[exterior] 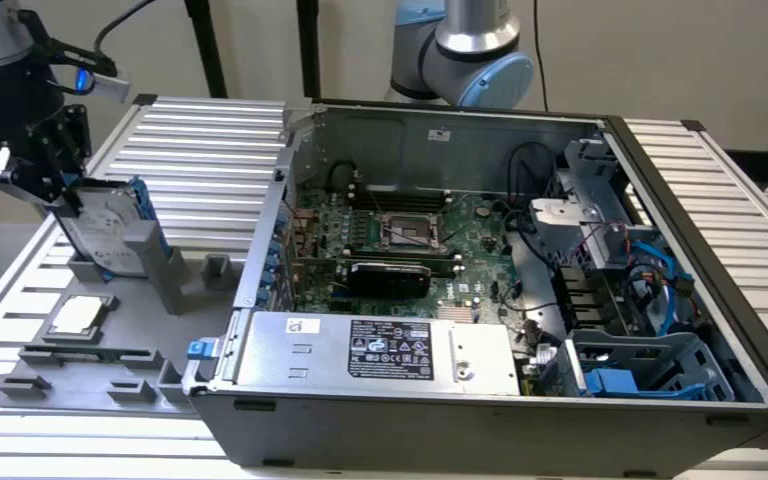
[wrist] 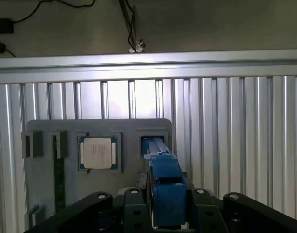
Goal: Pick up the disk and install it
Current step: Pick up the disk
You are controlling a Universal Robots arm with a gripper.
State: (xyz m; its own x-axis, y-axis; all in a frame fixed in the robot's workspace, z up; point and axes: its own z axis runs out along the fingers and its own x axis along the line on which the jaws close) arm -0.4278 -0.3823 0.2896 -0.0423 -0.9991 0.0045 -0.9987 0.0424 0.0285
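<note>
Disk [exterior: 107, 228] was upright at its slot in the grey fixture plate [exterior: 213, 335], near the slatted metal desk's edge on the exterior view's left. Gripper [exterior: 64, 200] was at its top end, fingers closed in on the drive from both sides, no slack I could see; I read that as a grip. Open computer chassis [exterior: 491, 290] sat beside the plate, install not done.

Handling, my guess: fairly light but dense, stiff metal body, plastic rails with a little flex. Smooth faces could slip, and it won't like knocks. Best hold: across the blue carrier at the end, square to the rails, label and connector end left alone.

Looks: flat rectangular silver-grey drive, pale label on the broad face, bright blue carrier along the edge. Processor [wrist: 97, 153] lay in its own nest in the plate.
</note>
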